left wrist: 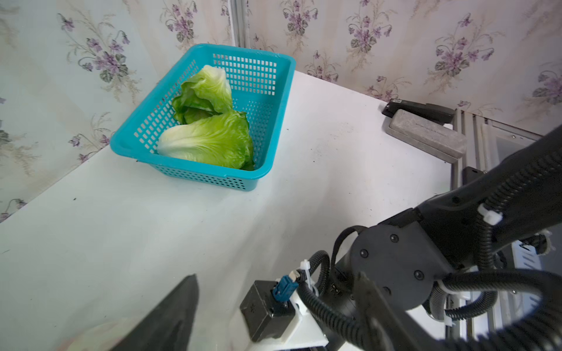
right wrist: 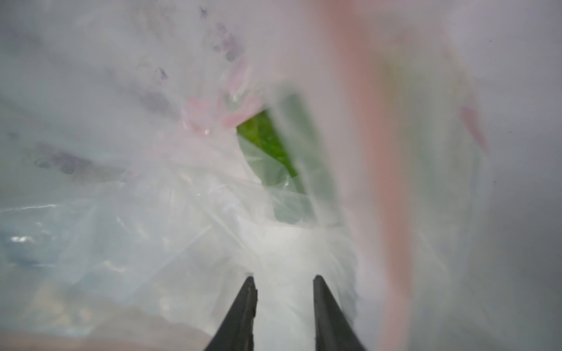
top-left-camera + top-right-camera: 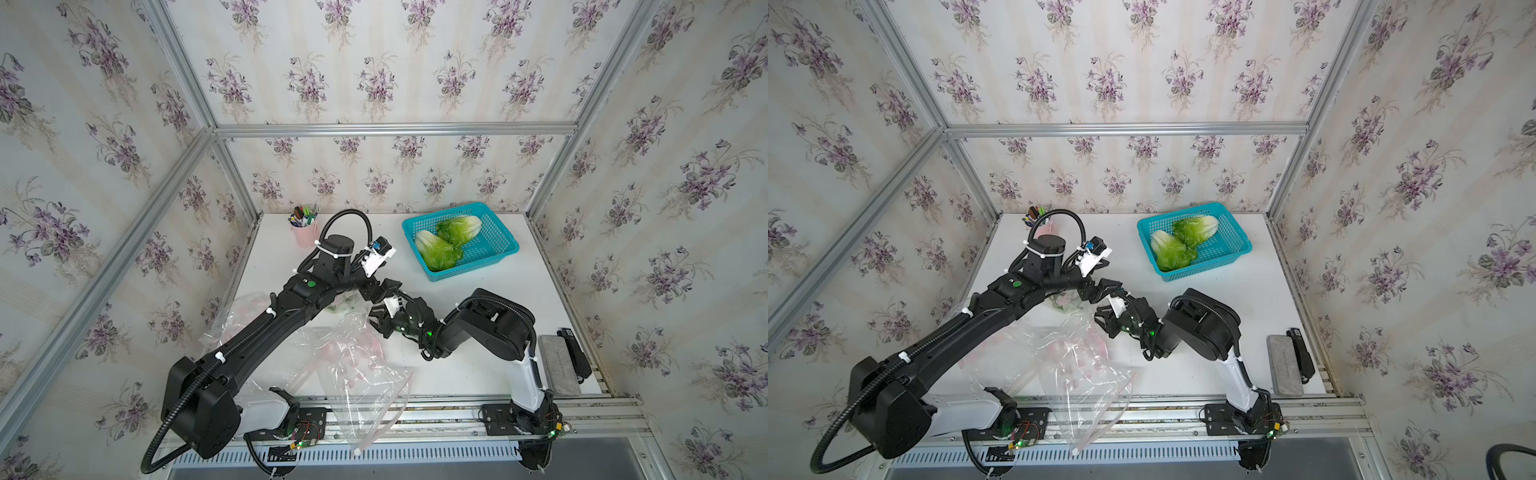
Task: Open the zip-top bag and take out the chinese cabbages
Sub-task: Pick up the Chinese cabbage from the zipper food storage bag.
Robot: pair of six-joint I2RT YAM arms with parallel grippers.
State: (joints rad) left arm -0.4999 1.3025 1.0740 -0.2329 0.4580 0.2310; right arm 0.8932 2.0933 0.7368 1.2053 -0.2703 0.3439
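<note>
Two heads out: the chinese cabbages [image 3: 437, 251] [image 3: 460, 228] lie touching in the teal basket [image 3: 478, 266] at the far right of the tabletop. Their crinkled bright green leaves pale to whitish bases.
Plastic: the zip-top bag [image 3: 353, 361] is clear with pink prints. It lies crumpled over the near left of the tabletop, with one end hanging past the front edge.
Inside it: the third cabbage [image 2: 264, 136] shows in the right wrist view as a green patch behind folds of film.
Right arm: the right pincer [image 2: 284, 278] reaches in among the film. Its jaws are parted by a modest gap, with nothing seen clamped between them.
Left arm: the left pincer [image 1: 278, 275] is spread wide and empty, raised just above the right arm's wrist.
Surface: the white tabletop [image 3: 457, 374] is lightly scuffed. A pink pen cup [image 3: 305, 237] stands at the far left. A grey block [image 3: 559, 365] and a black stapler [image 3: 575, 353] lie just beside each other along the right edge.
Room: purple-flowered wallpaper covers every wall, and aluminium frame bars run along the corners.
Hard to make out: in both top views the left arm covers most of the third cabbage. The right wrist view is blurred by film and a pink band. The left wrist view cuts off the left pincer's fingers at the picture edge.
</note>
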